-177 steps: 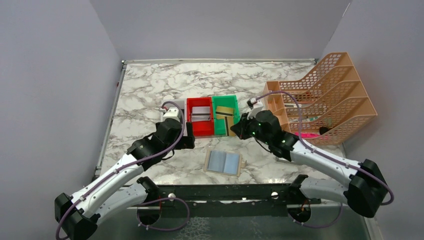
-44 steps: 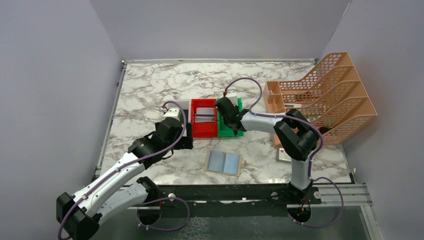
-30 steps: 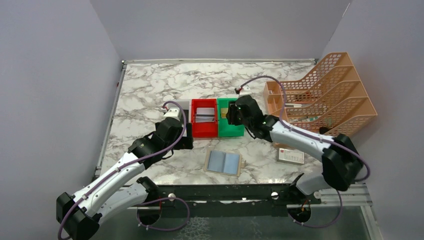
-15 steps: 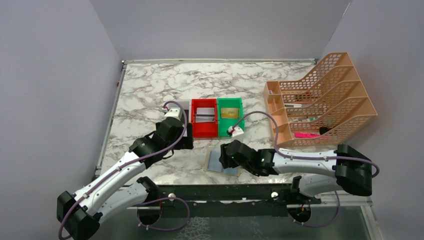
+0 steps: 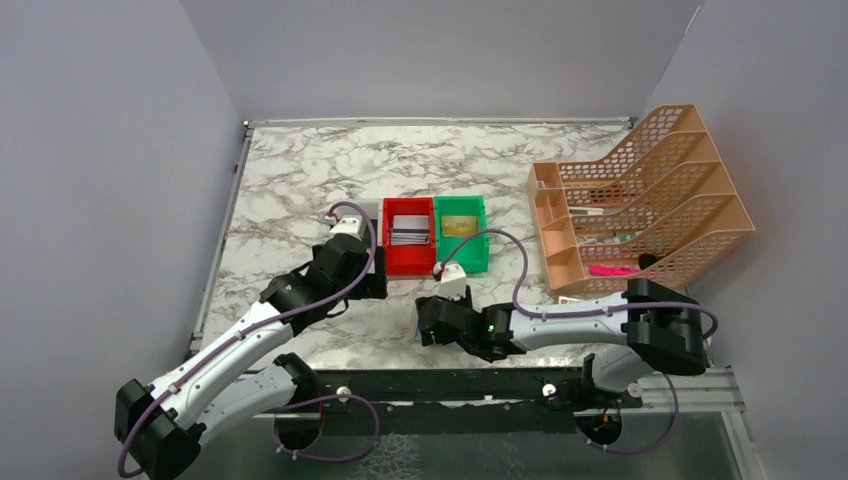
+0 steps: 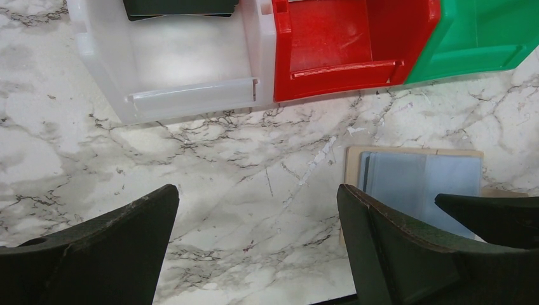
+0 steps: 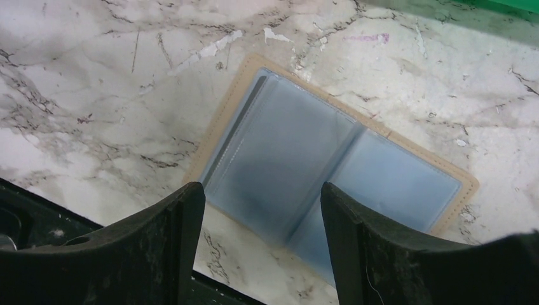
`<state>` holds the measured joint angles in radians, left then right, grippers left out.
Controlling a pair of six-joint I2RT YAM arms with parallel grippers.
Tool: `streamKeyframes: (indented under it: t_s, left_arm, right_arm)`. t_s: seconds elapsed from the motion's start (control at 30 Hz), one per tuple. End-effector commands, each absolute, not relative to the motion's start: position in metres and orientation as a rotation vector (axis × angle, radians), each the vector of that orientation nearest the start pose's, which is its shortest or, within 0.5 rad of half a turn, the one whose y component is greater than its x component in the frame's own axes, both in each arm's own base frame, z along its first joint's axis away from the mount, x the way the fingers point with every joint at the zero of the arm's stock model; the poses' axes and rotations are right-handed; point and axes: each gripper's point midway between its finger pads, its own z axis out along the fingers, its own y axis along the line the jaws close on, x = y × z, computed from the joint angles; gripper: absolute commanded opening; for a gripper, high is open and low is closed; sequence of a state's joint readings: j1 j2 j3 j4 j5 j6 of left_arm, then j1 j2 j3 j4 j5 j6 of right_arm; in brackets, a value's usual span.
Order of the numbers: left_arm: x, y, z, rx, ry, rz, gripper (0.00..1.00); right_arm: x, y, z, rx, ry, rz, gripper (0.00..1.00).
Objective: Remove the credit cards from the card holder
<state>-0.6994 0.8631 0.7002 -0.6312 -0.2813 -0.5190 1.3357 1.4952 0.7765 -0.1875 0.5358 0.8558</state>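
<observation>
Tan square folding card holder (image 7: 330,159): lies open flat on white marble table (image 5: 300,170), bluish-grey sleeves up. Right gripper (image 7: 260,210): directly above it, jaws released, grasping nothing. Left gripper (image 6: 257,190): spread wide, empty, near red plastic bin (image 5: 407,262). Greyish flat credit cards (image 5: 406,229): inside that bin.

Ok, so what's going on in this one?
The right pincer hovers open over the card holder, which lies open on the table. The left pincer hangs open near the red bin. Cards lie in it, a gold card in the green bin. Whether the sleeves are empty is unclear.
</observation>
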Motion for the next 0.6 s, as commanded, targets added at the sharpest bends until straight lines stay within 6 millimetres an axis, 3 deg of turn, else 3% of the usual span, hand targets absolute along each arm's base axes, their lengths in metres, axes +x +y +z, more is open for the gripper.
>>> streamKeyframes:
  t_s: [0.0,0.33,0.57]
  left_arm:
    - [0.212,-0.139,0.139,0.058,2.322,-0.288,0.99]
    - [0.212,-0.138,0.141,0.055,2.314,-0.294,0.99]
    - [0.212,-0.138,0.14,0.057,2.319,-0.292,0.99]
  right_arm:
    - [0.152,0.326,0.048,-0.282,2.329,0.303,0.72]
    - [0.143,0.311,0.001,-0.283,2.404,0.019,0.69]
    - [0.145,0.313,0.012,-0.298,2.358,0.129,0.46]
